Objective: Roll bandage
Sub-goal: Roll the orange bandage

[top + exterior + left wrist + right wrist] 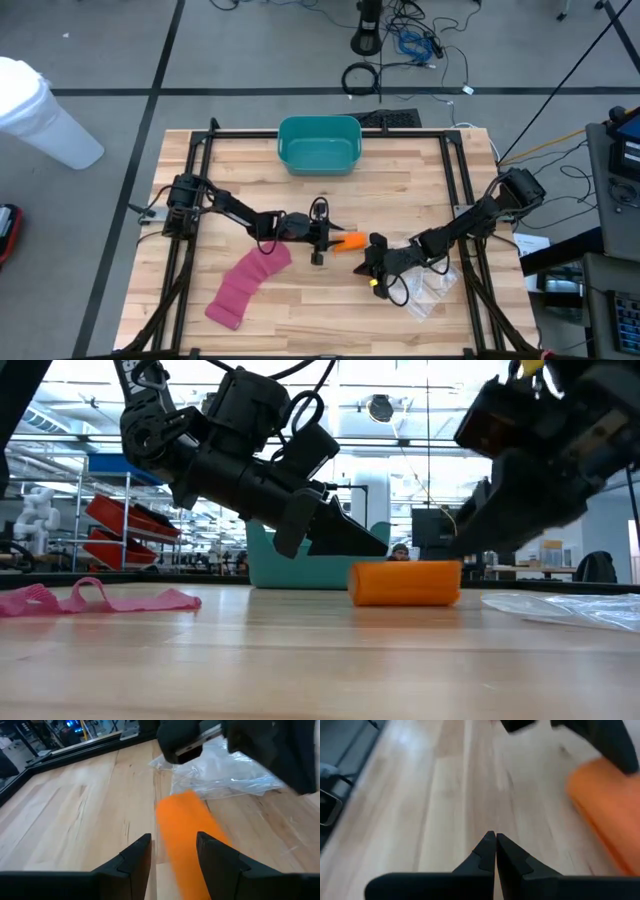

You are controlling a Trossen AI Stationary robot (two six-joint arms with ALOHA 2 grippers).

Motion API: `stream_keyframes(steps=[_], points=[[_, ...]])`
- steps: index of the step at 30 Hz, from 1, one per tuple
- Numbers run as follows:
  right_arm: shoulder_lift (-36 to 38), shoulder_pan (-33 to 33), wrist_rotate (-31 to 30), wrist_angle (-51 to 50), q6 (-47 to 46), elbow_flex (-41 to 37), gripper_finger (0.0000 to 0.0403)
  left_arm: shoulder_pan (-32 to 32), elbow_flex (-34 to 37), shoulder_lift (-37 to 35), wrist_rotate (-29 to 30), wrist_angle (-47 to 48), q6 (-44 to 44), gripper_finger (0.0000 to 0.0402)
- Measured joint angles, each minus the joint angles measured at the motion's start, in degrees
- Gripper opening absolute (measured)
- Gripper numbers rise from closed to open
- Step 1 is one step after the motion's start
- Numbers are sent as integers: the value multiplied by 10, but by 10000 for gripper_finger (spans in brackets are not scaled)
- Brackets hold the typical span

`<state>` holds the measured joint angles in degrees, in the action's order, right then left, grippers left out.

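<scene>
— Orange roll [348, 240] lies on the wooden table [300, 310], in front of the teal bin [319, 143]. Why so?

— I judge it finished. My left gripper [330, 243] hovers just beside it, part open, gripping nothing; my right gripper [372, 268] sits on its other side, fingers pressed together, empty.

— And the pink bandage [246, 284]?

— Unrolled, farther from the bin, beyond my left gripper. It's my next job, I reckon.

— Any lettering?

— None legible.
</scene>
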<state>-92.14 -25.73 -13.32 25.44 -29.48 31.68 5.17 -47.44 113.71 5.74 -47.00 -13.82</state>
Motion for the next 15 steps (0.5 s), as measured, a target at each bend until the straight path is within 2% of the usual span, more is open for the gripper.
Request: stream_keyframes(steps=[6,9,13,15], points=[[29,3,-20,-12,19,0,0,0,0,0,0,0,0,164],[44,7,-56,-36,34,0,0,0,0,0,-1,0,0,164],[63,25,-147,-57,79,0,0,0,0,0,0,-1,1,164],[66,42,-169,-65,97,0,0,0,0,0,0,-2,1,164]])
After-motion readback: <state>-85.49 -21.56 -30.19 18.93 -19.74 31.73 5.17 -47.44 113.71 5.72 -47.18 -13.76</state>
